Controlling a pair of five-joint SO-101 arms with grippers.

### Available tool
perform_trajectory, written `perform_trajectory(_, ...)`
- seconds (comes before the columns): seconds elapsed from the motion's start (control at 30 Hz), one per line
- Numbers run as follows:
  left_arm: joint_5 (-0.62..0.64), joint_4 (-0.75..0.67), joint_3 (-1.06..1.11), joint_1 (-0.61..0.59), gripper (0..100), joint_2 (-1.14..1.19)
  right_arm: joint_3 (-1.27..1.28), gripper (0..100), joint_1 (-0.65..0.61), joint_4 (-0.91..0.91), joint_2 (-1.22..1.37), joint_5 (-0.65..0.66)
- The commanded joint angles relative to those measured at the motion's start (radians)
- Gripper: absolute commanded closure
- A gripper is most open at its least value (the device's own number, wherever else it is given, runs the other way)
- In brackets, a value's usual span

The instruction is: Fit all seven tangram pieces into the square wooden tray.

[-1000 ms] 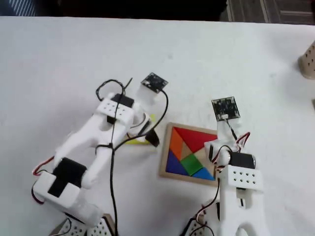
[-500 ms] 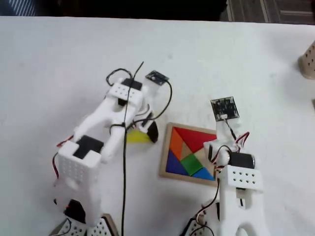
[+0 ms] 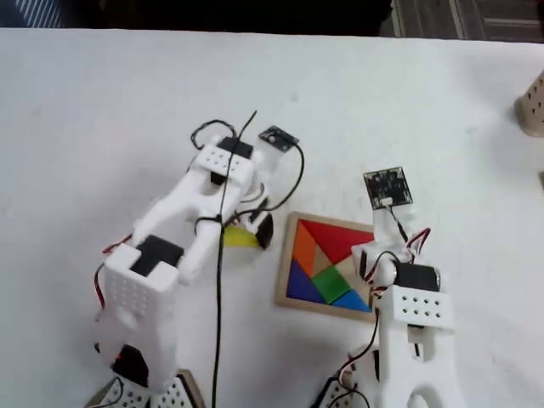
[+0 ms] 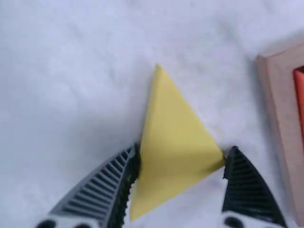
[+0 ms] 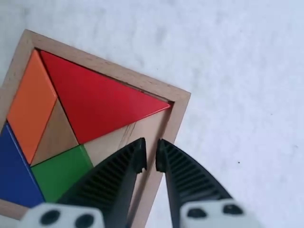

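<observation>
White table [image 3: 382, 93]; wooden tray [image 3: 283, 263] with red triangle [image 5: 95, 95] sits under right gripper [image 5: 150, 152] (pinched closed), left gripper [image 4: 183, 156] clamping yellow triangle [image 4: 166, 118].

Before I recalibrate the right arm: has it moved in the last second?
No. In the high view the right arm stays put over the wooden tray's right edge.

A yellow triangle [image 4: 173, 152] is recorded on the white table [image 3: 382, 93]. In the pale wooden tray [image 5: 178, 114], a red triangle [image 5: 99, 102], an orange piece [image 5: 31, 104], a green piece [image 5: 59, 173] and a blue piece [image 5: 14, 178] are noted. The right fingers [image 5: 190, 175] are black and ribbed.
</observation>
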Motion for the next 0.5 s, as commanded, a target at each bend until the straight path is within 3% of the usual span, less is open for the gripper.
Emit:
perform_trajectory(0.0, 0.003, 0.014, 0.011, 0.03, 75, -0.012, -0.006, 95.4, -0.004, -0.019, -0.031, 0.014)
perform_trajectory(0.07, 0.006, 0.015, 0.011, 0.028, 78, -0.013, -0.006, 95.4, -0.004, -0.019, -0.033, 0.014)
perform_trajectory(0.23, 0.002, 0.012, 0.002, 0.03, 98, -0.013, -0.006, 95.4, -0.004, -0.022, -0.033, 0.014)
perform_trajectory(0.47, 0.008, 0.014, 0.002, 0.03, 98, -0.013, -0.006, 95.4, -0.004, -0.024, -0.033, 0.014)
